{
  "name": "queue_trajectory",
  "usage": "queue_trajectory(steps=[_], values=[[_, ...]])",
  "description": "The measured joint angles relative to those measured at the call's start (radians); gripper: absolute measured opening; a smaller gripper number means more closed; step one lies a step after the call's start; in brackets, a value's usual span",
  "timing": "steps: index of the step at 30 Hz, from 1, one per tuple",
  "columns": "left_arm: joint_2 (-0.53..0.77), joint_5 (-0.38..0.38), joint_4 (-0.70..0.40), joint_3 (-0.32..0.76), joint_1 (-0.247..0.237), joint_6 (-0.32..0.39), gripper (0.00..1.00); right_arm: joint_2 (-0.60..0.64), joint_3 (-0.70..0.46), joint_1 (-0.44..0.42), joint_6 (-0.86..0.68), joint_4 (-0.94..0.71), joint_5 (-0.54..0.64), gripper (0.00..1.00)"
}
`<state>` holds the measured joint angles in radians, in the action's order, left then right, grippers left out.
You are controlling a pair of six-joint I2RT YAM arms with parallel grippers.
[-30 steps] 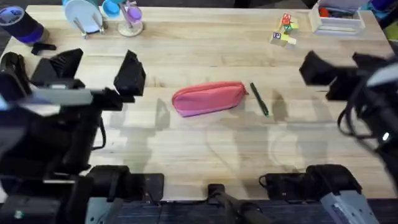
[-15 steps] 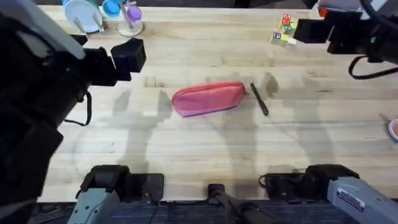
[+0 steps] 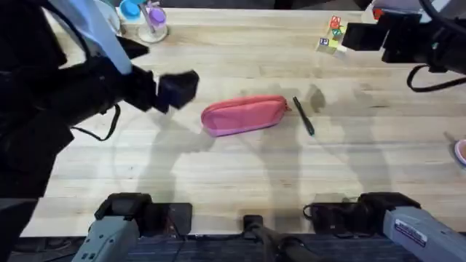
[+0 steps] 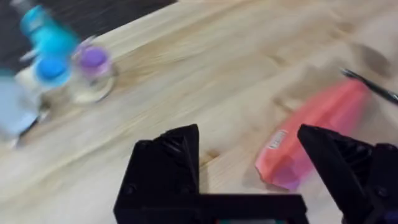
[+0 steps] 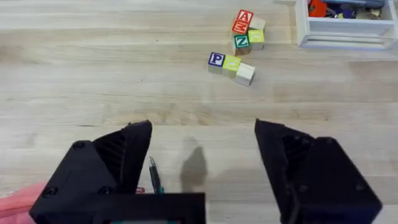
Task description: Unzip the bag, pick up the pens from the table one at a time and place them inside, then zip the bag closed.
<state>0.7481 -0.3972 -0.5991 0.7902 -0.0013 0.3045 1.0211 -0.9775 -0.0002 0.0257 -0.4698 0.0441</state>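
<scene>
The pink bag (image 3: pixel 244 115) lies zipped near the middle of the table (image 3: pixel 240 175), with a dark pen (image 3: pixel 303 116) on the wood just off its right end. My left gripper (image 3: pixel 180 89) hovers open, a little to the left of the bag and apart from it. In the left wrist view the bag (image 4: pixel 314 124) and the pen (image 4: pixel 373 88) lie beyond the open left gripper (image 4: pixel 249 132). My right gripper (image 3: pixel 355 36) hangs open over the back right of the table. Its wrist view shows the right gripper (image 5: pixel 202 140) empty well behind the pen (image 5: pixel 153 177).
Coloured letter blocks (image 3: pixel 333 36) sit at the back right beside a white tray (image 3: pixel 397 18). A blue cup and a purple-topped stand (image 3: pixel 149 22) occupy the back left. A pink rim (image 3: pixel 460 151) peeks in at the right edge.
My left arm has swung right and nearer to the bag's left end. The right arm rose to the back right a second ago and has held still since.
</scene>
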Motion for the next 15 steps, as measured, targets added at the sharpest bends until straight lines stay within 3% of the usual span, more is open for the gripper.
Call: queue_trajectory(steps=[1, 10, 15], values=[[-0.001, -0.115, -0.054, 0.000, 0.000, 0.148, 0.993, 0.000, 0.000, 0.000, 0.000, 0.000, 0.000, 0.996], [-0.001, -0.246, -0.239, 0.000, 0.000, 0.431, 0.993, 0.000, 0.000, 0.000, 0.000, 0.000, 0.000, 0.997], [-0.001, -0.277, -0.301, 0.000, 0.000, 0.562, 0.993, 0.000, 0.000, 0.000, 0.000, 0.000, 0.000, 0.996]])
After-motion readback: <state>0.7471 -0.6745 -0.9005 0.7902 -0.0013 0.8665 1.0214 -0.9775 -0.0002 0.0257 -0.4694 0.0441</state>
